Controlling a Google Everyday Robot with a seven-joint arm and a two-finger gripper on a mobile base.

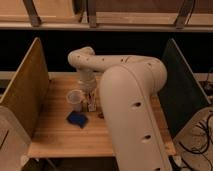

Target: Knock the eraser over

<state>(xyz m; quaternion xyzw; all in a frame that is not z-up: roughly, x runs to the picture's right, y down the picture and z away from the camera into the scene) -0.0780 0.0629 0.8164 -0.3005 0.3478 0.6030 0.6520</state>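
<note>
The eraser point(92, 105) is a small pale upright block on the wooden table point(55, 135), just right of a clear cup point(75, 99). My gripper point(89, 91) hangs from the white arm's wrist directly above and behind the eraser, very close to it. The big white arm point(130, 100) reaches from the lower right, bends at the back and comes down over the cup and eraser. The eraser's right side is clear of the arm.
A blue flat object point(77, 119) lies in front of the cup. A reddish item point(100, 115) peeks out at the arm's edge. A tan divider point(22, 95) stands on the left and a dark one point(177, 90) on the right.
</note>
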